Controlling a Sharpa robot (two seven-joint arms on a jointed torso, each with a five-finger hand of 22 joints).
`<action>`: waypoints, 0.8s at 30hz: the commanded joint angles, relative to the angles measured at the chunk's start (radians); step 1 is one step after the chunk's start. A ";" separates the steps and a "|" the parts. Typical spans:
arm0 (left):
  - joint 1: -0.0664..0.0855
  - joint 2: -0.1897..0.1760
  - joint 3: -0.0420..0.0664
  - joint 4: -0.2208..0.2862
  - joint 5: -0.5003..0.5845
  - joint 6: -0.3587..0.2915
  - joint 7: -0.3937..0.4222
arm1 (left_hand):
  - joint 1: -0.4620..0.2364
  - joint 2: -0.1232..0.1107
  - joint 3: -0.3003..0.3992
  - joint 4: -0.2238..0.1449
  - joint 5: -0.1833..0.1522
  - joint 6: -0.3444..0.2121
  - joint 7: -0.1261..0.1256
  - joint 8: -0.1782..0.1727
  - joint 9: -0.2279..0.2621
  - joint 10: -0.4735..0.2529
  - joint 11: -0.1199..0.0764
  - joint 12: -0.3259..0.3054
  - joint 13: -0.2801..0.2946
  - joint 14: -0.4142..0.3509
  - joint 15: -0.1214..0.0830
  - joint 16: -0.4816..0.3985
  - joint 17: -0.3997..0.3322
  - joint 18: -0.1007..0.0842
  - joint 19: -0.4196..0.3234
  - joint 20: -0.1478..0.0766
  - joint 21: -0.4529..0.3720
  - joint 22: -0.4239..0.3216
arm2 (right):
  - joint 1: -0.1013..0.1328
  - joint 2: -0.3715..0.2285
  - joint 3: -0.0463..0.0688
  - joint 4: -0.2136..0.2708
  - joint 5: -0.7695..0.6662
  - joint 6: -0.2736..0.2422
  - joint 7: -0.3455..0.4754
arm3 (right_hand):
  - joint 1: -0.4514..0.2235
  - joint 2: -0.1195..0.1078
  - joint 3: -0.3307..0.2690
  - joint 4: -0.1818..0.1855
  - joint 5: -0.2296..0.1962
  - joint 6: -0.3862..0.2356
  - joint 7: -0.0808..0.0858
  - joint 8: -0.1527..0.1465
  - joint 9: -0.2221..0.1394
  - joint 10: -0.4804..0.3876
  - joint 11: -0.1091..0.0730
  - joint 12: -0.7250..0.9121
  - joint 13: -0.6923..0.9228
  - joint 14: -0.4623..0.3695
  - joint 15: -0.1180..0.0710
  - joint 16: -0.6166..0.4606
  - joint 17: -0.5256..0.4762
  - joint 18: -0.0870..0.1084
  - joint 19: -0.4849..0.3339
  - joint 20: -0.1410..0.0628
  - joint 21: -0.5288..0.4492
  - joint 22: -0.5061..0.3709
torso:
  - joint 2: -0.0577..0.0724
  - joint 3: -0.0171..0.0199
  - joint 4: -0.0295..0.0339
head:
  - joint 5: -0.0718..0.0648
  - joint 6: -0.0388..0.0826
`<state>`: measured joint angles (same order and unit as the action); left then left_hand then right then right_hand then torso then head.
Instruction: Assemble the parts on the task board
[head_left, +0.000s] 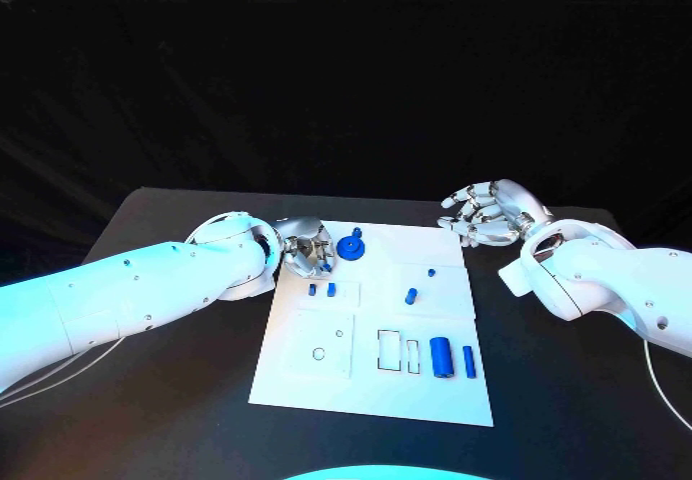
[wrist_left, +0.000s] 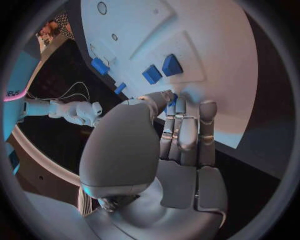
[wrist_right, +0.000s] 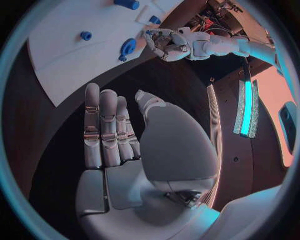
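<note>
Black table (head_left: 173, 400) carrying white task board (head_left: 433, 400) at centre; blue parts lying on it: round gear-like part (head_left: 353, 248) near far edge, two small blocks (head_left: 322, 290) left of middle, cylinder (head_left: 443, 358) near front. Left hand (head_left: 303, 252) hovering at board's far left edge beside gear-like part, fingers curling, most likely gripping a small blue part. Right hand (head_left: 490, 212) hanging off board's far right corner, fingers apart, holding nothing

Matt white task board (head_left: 433, 395), seemingly plastic; glossy blue parts (head_left: 441, 359); matt black table (head_left: 173, 420).
</note>
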<state>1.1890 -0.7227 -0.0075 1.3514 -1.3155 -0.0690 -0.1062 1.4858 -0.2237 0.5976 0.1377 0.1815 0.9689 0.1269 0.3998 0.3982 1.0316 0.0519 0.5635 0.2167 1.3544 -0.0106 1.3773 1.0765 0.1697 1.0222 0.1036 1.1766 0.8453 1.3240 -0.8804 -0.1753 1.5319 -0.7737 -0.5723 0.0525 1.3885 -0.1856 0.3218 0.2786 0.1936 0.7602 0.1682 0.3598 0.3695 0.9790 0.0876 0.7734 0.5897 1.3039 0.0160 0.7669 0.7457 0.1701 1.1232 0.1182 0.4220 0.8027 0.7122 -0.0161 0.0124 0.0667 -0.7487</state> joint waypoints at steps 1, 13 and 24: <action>-0.003 0.002 -0.002 0.003 0.015 0.012 0.013 | 0.002 0.010 -0.002 -0.005 0.002 0.009 -0.001 0.003 0.001 0.009 0.001 -0.003 0.001 0.006 0.002 0.004 0.001 -0.013 0.006 0.000 0.005 0.002 | -0.001 0.001 0.000 0.000 -0.003 0.007 0.008 | 0.001 -0.001 0.007 0.000 0.002 0.003 0.007 0.007 -0.001 -0.006 0.002 -0.004 -0.001 -0.009 -0.001 -0.003 0.000 0.011 -0.002 0.002 -0.004 -0.001 | 0.000 0.0000 -0.0003 | 0.000 0.000; -0.003 0.001 -0.002 0.002 0.026 0.007 0.013 | 0.002 0.011 -0.001 -0.006 0.003 0.010 -0.002 0.003 0.002 0.011 0.001 -0.003 0.001 0.008 0.002 0.007 0.006 -0.013 0.008 -0.001 0.007 0.004 | -0.003 0.001 0.000 -0.001 -0.003 0.008 0.007 | 0.001 -0.001 0.008 0.000 0.002 0.002 0.008 0.007 -0.001 -0.007 0.003 -0.004 -0.002 -0.009 -0.001 -0.005 0.000 0.011 -0.002 0.003 -0.005 -0.002 | 0.000 0.0004 -0.0006 | -0.001 0.001; -0.003 0.005 -0.002 -0.005 -0.002 0.032 -0.011 | -0.004 0.007 -0.002 -0.008 0.003 0.003 0.000 -0.006 0.001 0.006 0.003 -0.010 0.002 0.008 0.002 0.007 0.004 -0.012 0.004 -0.002 0.005 0.000 | -0.003 0.000 0.000 0.000 -0.003 0.008 0.007 | 0.001 -0.001 0.008 0.000 0.002 0.002 0.008 0.007 -0.001 -0.007 0.003 -0.004 -0.002 -0.009 -0.001 -0.005 0.000 0.011 -0.002 0.003 -0.005 -0.002 | 0.000 0.0006 -0.0005 | -0.002 0.000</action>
<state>1.1884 -0.7200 -0.0076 1.3462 -1.3043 -0.0689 -0.1087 1.4858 -0.2239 0.5948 0.1350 0.1801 0.9721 0.1230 0.3986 0.3983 1.0392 0.0522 0.5575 0.2194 1.3580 -0.0070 1.3812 1.0811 0.1697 1.0221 0.1035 1.1802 0.8466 1.3215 -0.8806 -0.1756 1.5307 -0.7736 -0.5722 0.0522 1.3885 -0.1856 0.3218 0.2786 0.1936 0.7601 0.1681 0.3638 0.3695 0.9793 0.0880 0.7734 0.5883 1.3004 0.0124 0.7669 0.7457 0.1701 1.1232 0.1182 0.4221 0.8011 0.7122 -0.0154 0.0120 0.0651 -0.7476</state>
